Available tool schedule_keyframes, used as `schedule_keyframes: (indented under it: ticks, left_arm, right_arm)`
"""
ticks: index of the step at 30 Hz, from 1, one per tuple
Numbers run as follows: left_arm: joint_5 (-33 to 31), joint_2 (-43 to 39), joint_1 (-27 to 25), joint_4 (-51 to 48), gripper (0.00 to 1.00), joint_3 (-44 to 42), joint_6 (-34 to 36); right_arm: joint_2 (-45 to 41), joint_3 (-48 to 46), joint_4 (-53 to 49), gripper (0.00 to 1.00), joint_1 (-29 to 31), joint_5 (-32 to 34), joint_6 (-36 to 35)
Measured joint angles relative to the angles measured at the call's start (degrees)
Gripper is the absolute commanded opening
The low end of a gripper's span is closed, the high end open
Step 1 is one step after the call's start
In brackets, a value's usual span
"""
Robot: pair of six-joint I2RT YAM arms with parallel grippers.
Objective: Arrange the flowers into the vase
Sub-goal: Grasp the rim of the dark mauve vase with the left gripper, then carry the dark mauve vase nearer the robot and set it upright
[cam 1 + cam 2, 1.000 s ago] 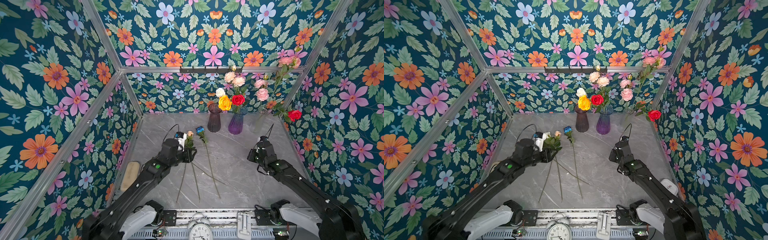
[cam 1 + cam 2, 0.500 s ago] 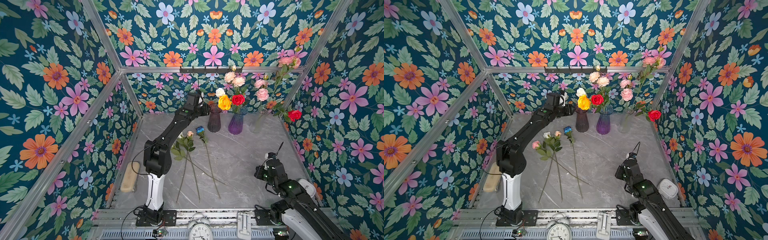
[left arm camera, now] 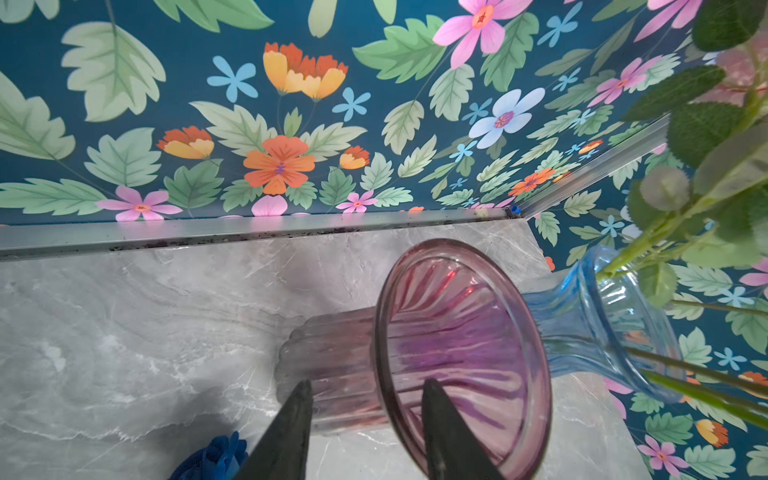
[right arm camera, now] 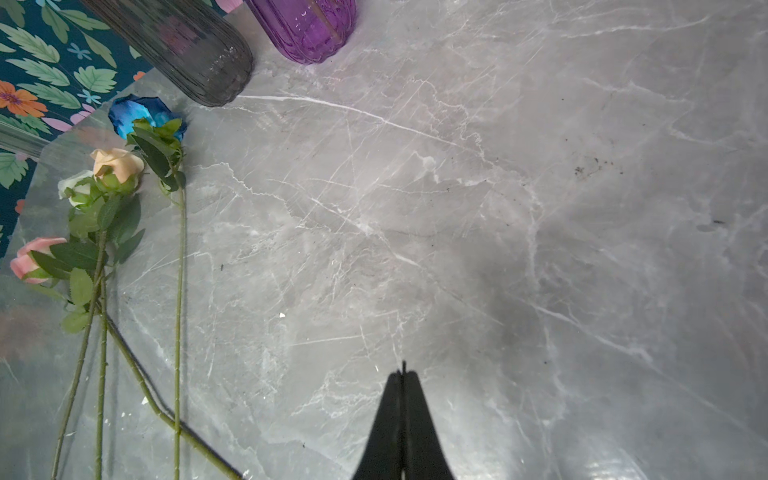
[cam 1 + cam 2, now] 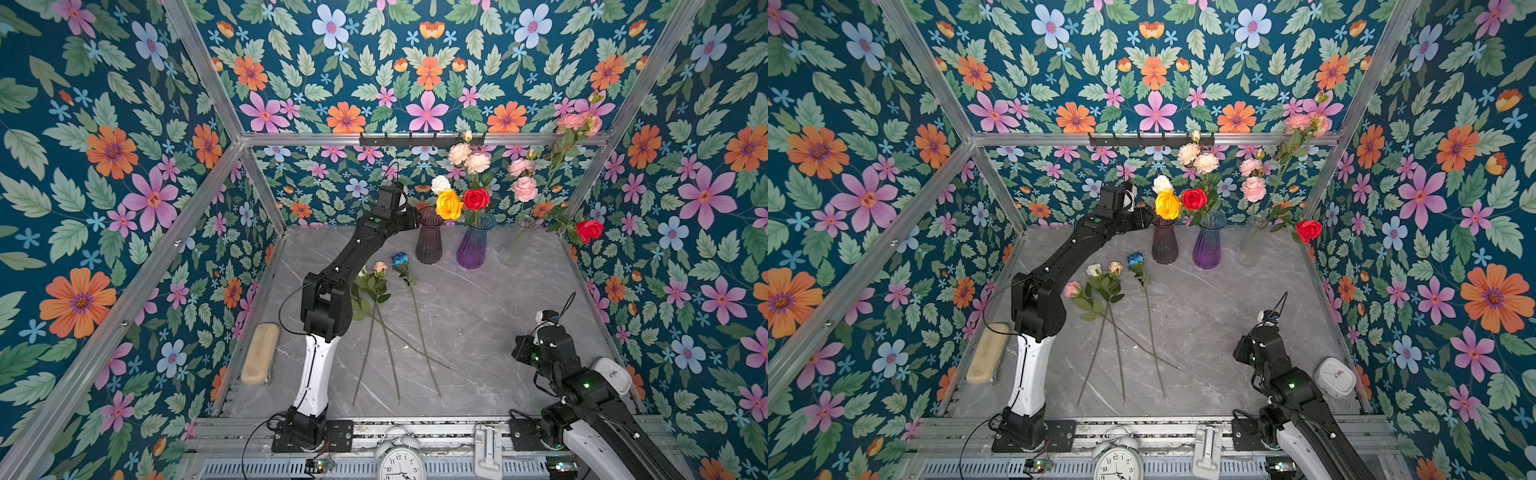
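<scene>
The left pincer (image 3: 366, 384) stands half open, apparently straddling the round rim of the ribbed pink glass vase (image 3: 461, 324); the right pincer (image 4: 402, 376) is closed and empty above the marbled worktop (image 4: 540, 187).

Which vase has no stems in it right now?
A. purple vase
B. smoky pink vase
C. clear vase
B: the left wrist view looks down into the mouth of the smoky pink vase and its inside is bare, while flower stems stand in the purple vase and in the clear vase.
</scene>
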Motion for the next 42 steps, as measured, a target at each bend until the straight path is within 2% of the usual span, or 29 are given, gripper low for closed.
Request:
schedule_keyframes:
  ticks: [9, 15, 17, 27, 37, 38, 39, 40, 41, 42]
  left_arm:
    - [4.9, 4.7, -0.1, 2.8, 0.41, 3.9, -4.0]
    - [5.4, 7.0, -0.4, 4.7, 0.29, 6.5, -6.5]
    - [5.2, 7.0, -0.5, 4.3, 0.28, 6.8, -6.5]
    - [2.3, 3.2, -0.7, -1.0, 0.29, 3.2, -1.7]
    - [2.3, 1.0, -0.6, -6.9, 0.29, 1.4, 2.5]
    - [2.2, 0.8, -0.6, -8.1, 0.24, 1.0, 2.8]
    - [1.9, 0.6, -0.6, -9.5, 0.05, 0.5, 3.2]
    - [1.4, 0.5, -0.6, -10.8, 0.0, 0.1, 3.5]
    - [3.5, 0.3, -0.5, -12.0, 0.0, -0.4, 3.8]
    - [2.8, -0.1, -0.7, -12.9, 0.0, -0.7, 4.4]
  right_arm:
    - [-0.4, 0.0, 0.0, 0.0, 0.0, 0.0, 0.1]
    - [-0.6, -0.1, 0.0, 0.0, 0.0, 0.0, 0.1]
    - [-0.8, -0.2, 0.0, 0.0, 0.0, 0.0, 0.2]
    - [-1.3, -0.3, 0.0, 0.0, 0.0, 0.0, 0.2]
    - [-1.6, -0.4, -0.1, 0.0, 0.0, 0.0, 0.2]
    - [-1.7, -0.4, -0.1, 0.0, 0.0, 0.0, 0.2]
    - [-1.7, -0.4, -0.1, 0.0, 0.0, 0.0, 0.1]
    - [-1.8, -0.4, -0.1, 0.0, 0.0, 0.0, 0.1]
    - [-1.9, -0.4, -0.1, 0.0, 0.0, 0.0, 0.1]
    - [-2.0, -0.4, -0.1, 0.0, 0.0, 0.0, 0.2]
